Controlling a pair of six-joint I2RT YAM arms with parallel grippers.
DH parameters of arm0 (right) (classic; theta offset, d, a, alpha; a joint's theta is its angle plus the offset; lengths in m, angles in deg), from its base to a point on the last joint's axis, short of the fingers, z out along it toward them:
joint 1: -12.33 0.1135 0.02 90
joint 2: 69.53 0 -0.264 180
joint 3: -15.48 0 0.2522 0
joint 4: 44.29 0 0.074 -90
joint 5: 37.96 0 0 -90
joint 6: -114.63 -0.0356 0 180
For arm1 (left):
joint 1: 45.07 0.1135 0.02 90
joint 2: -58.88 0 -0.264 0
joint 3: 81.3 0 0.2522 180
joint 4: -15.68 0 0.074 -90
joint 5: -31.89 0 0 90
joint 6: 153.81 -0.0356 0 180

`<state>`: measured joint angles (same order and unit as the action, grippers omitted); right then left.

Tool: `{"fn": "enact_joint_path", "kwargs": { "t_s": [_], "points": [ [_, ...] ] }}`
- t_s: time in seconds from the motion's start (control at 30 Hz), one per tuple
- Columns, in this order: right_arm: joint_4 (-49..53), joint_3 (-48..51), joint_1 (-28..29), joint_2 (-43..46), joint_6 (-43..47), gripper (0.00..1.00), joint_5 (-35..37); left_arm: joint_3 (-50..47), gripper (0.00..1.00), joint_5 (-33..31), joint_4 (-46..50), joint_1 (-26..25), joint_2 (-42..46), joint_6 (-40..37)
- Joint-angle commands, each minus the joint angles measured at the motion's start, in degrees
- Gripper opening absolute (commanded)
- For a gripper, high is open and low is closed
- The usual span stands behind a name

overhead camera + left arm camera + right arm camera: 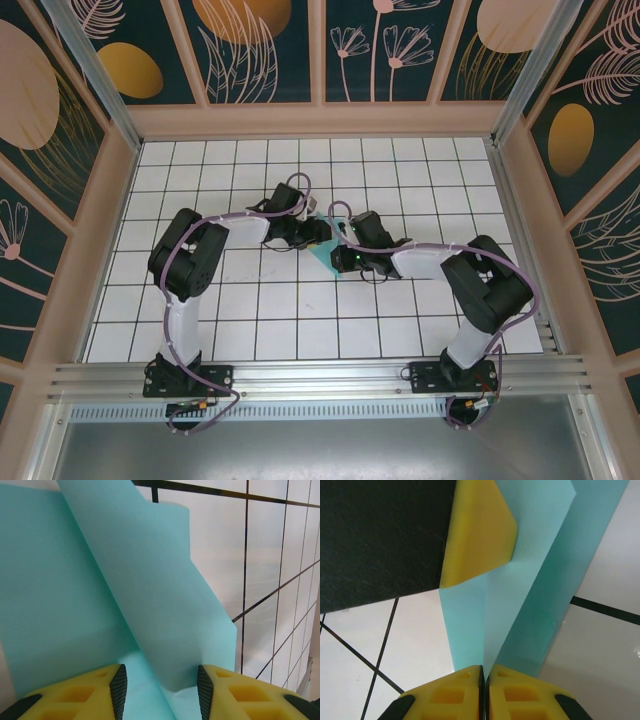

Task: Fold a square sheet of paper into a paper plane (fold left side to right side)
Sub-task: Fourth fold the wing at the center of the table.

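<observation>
The light-turquoise sheet of paper (326,263) lies partly folded at the middle of the white grid table, with both grippers meeting over it. In the left wrist view a raised flap of the paper (150,580) stands between the fingers of my left gripper (161,692), whose jaws are apart. In the right wrist view my right gripper (484,680) is shut on a creased ridge of the paper (535,580), which runs up and away from the pads. A yellow fingertip (480,535) of the left gripper rests on the far end of the paper there.
The white tiled table (300,330) is ringed by wooden-framed walls (115,200) on three sides. An aluminium rail (320,378) carries both arm bases at the near edge. The two arms curve inward from left and right.
</observation>
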<state>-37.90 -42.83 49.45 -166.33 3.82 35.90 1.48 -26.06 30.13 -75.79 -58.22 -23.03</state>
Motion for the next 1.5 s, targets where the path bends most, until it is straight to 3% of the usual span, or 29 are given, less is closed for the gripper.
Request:
{"fn": "enact_joint_path", "kwargs": {
  "t_s": [0.0, 0.3, 0.5, 0.77, 1.23, 1.47],
  "points": [
    [-2.07, 0.43, -0.64, -0.82, -1.11, 0.16, -3.15, 0.86, 0.44, -2.40, 2.29, -0.29, -2.20, -1.04],
    [-0.62, 0.17, -2.84, 2.26, -0.80, 0.31, -6.66, 0.77, 0.44, -3.28, 2.82, -0.30, -2.97, -1.48],
    [-3.42, 0.13, -7.90, 6.21, -3.69, 0.42, -16.53, 0.68, 0.44, -3.49, 2.96, -0.28, -2.62, -1.53],
    [-4.05, -4.66, -13.10, -0.50, -6.84, 0.38, -19.58, 0.42, 0.44, -3.68, 2.92, -0.30, -2.26, -1.65],
    [-4.96, -10.54, -13.57, -10.60, -7.65, 0.33, -21.30, 0.33, 0.44, -3.60, 2.82, -0.27, -1.83, -1.55],
    [-3.97, -10.22, -13.65, -11.28, -7.18, 0.15, -21.21, 0.24, 0.44, -3.70, 2.87, -0.26, -1.82, -1.57]
  ]
}}
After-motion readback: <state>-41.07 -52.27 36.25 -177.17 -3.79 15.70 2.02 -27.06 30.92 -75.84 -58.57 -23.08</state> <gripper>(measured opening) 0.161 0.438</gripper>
